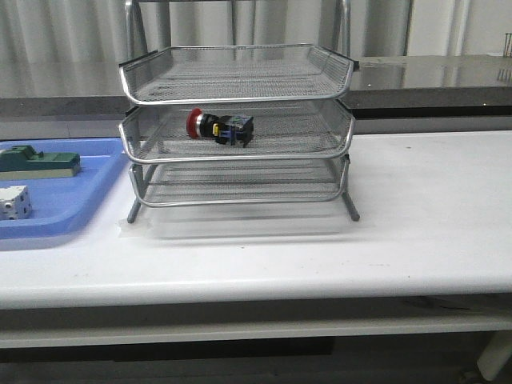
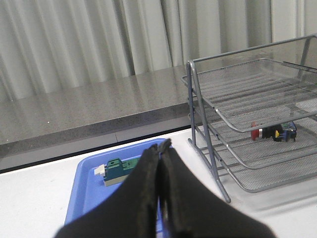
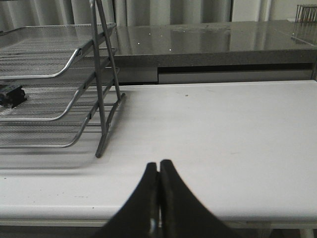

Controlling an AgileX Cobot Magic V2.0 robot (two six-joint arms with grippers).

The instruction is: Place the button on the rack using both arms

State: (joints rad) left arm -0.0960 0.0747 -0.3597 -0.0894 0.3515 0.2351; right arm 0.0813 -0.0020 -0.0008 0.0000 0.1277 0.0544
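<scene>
The button (image 1: 219,127), red-headed with a black body, lies on its side in the middle tier of the silver wire rack (image 1: 240,156). It shows again in the left wrist view (image 2: 273,133), and only its black end (image 3: 11,95) shows in the right wrist view. Neither arm appears in the front view. My left gripper (image 2: 161,148) is shut with nothing in it, pulled back over the blue tray, well clear of the rack (image 2: 257,124). My right gripper (image 3: 159,164) is shut and empty above the white table's front edge, to the right of the rack (image 3: 59,94).
A flat blue tray (image 1: 68,204) at the left holds a green block (image 1: 36,162) and a white dice-like block (image 1: 14,203). The white table (image 1: 416,216) runs to the right of the rack. A grey counter (image 1: 432,76) and curtains stand behind.
</scene>
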